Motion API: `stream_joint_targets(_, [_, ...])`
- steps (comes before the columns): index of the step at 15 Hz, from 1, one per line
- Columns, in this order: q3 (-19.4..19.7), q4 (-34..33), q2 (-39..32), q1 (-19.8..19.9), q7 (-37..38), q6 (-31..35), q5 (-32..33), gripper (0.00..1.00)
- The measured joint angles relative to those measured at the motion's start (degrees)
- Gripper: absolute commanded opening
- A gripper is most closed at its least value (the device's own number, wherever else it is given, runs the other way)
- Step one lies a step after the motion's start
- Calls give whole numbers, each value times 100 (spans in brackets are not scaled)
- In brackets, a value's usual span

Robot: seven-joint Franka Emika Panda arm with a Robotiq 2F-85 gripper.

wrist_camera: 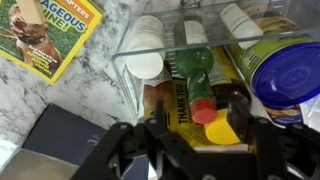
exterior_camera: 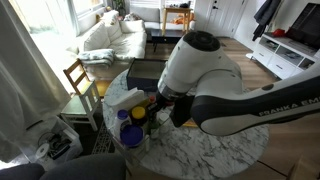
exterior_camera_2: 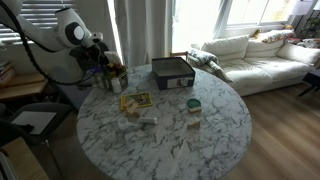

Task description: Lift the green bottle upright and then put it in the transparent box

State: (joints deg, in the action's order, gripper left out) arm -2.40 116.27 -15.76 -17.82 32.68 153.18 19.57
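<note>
1. In the wrist view the claw (wrist_camera: 192, 138) comes in from 6 o'clock. Its two fingers (wrist_camera: 118, 145) are spread wide, with nothing between them.
2. The claw hangs over the transparent box (wrist_camera: 124, 70), which stands on the marble table (exterior_camera_2: 200, 140).
3. The green bottle (wrist_camera: 195, 66) is inside the box, near the middle of it, with its length running from 12 to 6 o'clock in the wrist view. Whether it stands fully upright or leans cannot be told.
4. A red round piece (wrist_camera: 205, 110) sits at the bottle's 6 o'clock end. It is the bottle's cap.
5. A white bottle (wrist_camera: 146, 52) is just beside the green one at its 9 o'clock, also in the box.
6. A can with a blue lid (wrist_camera: 287, 78) is at the green bottle's 3 o'clock.
7. A yellow-framed card (wrist_camera: 45, 30) lies flat on the table at 10 o'clock, outside the box.
8. In an exterior view the arm (exterior_camera_2: 70, 32) reaches down to the box at the table's edge, and a black tray (exterior_camera_2: 172, 72) sits well apart from it.
</note>
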Motion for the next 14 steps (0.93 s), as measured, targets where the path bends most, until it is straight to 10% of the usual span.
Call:
stream_joint_targets(6, [-2, 46, 704, 421, -400, -1118, -1352, 100])
stream_joint_targets(14, [87, 1098, 2346, 1518, -3786, -2020, -4438, 100])
